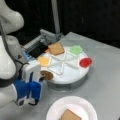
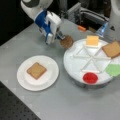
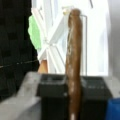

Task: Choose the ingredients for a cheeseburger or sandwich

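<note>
Grey bench (image 2: 75,105) under dark surroundings carries a white sectioned tray (image 2: 75,67) and a white round plate (image 2: 50,80). At the tray's rim, the blue-and-white gripper (image 2: 60,37) is closed on the dark brown round patty (image 2: 66,41), pinching it by its edge; the wrist view shows the patty (image 3: 73,62) edge-on, standing upright between the jaws. In a front view the patty (image 1: 47,75) hangs at the tray's left edge, beside the gripper (image 1: 41,78).

Judging from the thin edge hold, carrying well means keeping the pinch firm and moving smoothly, so the disc does not swing or slip.

On the plate, one bread slice (image 2: 36,70) already lies flat. Remaining in tray compartments are the yellow cheese square (image 2: 92,40), a second bread slice (image 2: 112,49), a green piece (image 2: 114,70) and a red round piece (image 2: 90,78).
</note>
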Robot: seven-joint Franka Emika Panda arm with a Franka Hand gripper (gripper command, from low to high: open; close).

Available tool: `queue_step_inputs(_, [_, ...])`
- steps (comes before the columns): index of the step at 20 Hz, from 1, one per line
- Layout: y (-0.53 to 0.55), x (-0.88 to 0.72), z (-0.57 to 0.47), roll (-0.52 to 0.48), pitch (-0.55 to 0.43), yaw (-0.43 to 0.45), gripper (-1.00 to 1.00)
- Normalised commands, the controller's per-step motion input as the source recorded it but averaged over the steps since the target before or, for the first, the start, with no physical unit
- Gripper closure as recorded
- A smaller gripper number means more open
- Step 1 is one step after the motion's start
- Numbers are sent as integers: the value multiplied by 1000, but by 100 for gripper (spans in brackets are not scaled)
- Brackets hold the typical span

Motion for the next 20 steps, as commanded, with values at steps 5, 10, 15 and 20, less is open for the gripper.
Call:
queue_step_inputs(5, [-156,368,154,-187,198,245,100])
queue_step_inputs(10, [-146,405,58,-268,184,262,100])
queue_step_inputs(15, [-159,467,-38,-293,156,261,100])
queue_step_inputs(20, [-260,517,-152,-255,158,262,100])
